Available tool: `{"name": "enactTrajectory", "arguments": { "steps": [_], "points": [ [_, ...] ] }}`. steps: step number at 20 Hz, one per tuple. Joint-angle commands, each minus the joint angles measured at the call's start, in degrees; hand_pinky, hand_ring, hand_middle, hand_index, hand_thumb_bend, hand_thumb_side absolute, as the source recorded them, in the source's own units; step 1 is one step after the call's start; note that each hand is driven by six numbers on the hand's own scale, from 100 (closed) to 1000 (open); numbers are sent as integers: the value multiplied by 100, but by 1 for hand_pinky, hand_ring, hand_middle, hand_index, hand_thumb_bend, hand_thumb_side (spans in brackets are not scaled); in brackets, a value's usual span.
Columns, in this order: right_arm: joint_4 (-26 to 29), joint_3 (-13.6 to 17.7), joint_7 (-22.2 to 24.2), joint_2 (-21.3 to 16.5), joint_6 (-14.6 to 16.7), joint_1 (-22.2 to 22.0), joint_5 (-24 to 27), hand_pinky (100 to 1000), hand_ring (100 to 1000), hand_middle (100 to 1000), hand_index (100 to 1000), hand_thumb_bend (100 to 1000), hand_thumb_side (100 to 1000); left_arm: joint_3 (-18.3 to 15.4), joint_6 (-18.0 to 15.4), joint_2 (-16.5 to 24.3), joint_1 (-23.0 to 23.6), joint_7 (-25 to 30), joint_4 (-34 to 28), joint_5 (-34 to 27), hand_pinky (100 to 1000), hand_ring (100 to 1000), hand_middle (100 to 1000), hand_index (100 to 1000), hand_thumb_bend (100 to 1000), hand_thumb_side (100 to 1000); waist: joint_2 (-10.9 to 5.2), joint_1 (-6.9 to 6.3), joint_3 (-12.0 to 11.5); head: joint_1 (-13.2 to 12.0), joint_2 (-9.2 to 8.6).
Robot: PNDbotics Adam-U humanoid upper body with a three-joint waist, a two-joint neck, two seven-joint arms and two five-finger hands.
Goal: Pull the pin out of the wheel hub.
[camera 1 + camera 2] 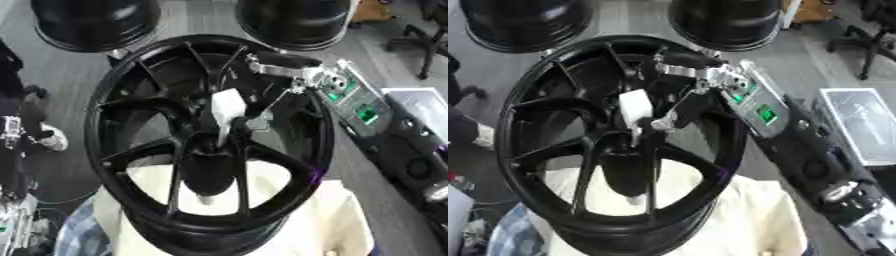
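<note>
The black wheel hub (131,165) fills the middle of the frame, lying face-up on a cream cloth (337,225) that spreads across the lower part. Two more dark rims (96,22) sit at the top edge, out of play. My right arm (798,145) comes in from the right side, green lights glowing on its forearm, and reaches over the rim toward the centre. My right hand (682,107) sits just right of centre, fingers curled down around the pin (634,109), a white piece standing up just above the hub's central bore, between the spokes. So I'm grasping it, thumb side hidden behind the white top. My left hand shows only at the far left edge.

The risks, as I judge them: if I pull at an angle instead of straight along the bore, the pin could bind. If my fingers slide up that smooth white top, I lose it. And the hub rests on soft cloth, so a jammed pin might lift or tip the whole wheel.
</note>
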State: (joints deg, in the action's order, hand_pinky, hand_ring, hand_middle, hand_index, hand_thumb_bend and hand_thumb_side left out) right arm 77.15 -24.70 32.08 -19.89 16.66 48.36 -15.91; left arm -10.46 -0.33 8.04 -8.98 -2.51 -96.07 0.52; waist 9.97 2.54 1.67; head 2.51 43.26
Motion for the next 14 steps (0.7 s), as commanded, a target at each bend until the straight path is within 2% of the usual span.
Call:
{"name": "enactTrajectory", "arguments": {
  "steps": [1,5,14],
  "points": [
    [143,104,-260,-123,-27,93,61,769,687,580,460,135,260,-17,-2,54,-25,5,-72,21,691,794,703,803,321,828,-104,-24,5,13,34],
    [363,161,-477,-258,-188,130,350,765,677,574,432,107,235,-16,0,57,-23,5,-68,21,691,794,703,803,322,828,-113,-17,8,23,29],
    [1051,428,-644,-737,-661,568,1229,767,677,575,423,103,210,-12,11,78,-10,31,-49,34,692,794,704,803,322,831,-141,8,44,70,-26]
  ]
}}
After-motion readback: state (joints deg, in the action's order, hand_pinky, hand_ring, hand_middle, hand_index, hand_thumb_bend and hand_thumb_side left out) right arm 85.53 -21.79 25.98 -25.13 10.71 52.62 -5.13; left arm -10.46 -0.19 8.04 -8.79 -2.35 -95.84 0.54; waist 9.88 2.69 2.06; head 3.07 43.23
